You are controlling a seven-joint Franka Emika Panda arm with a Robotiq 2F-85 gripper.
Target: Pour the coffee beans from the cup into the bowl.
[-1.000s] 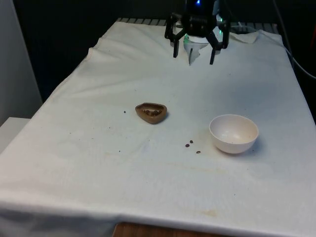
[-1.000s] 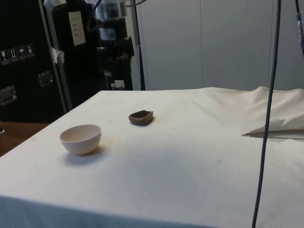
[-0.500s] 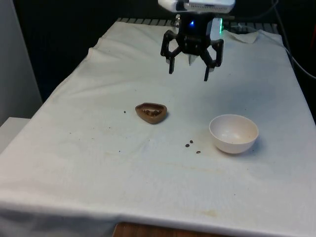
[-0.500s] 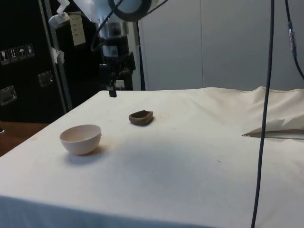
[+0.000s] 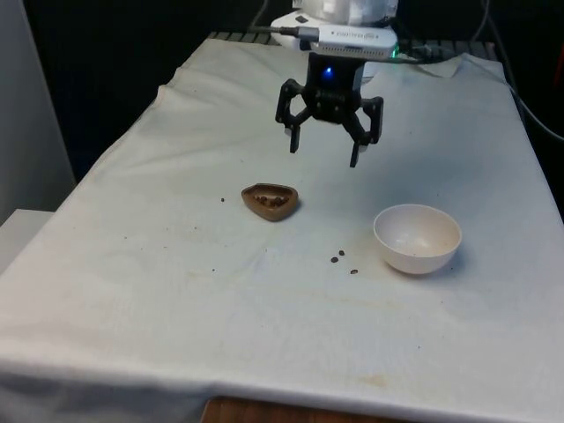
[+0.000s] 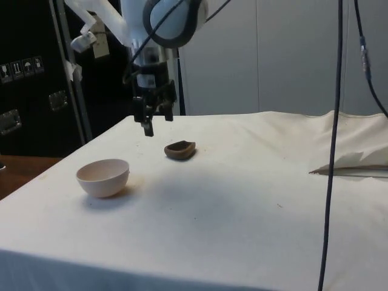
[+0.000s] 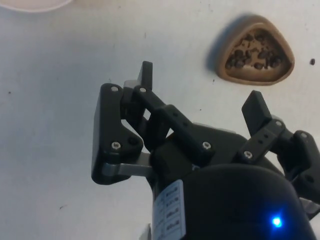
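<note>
I see the gripper (image 5: 323,151) spread wide and empty above the cloth. The brown cup (image 5: 270,201) of coffee beans (image 7: 255,49) sits below it toward the front view's left, untouched, the white bowl (image 5: 417,238) well apart

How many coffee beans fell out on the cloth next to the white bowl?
3 near the bowl: two together and one nearer the camera, all on the cloth between it and the cup. Tinier specks elsewhere may be beans too.
</note>
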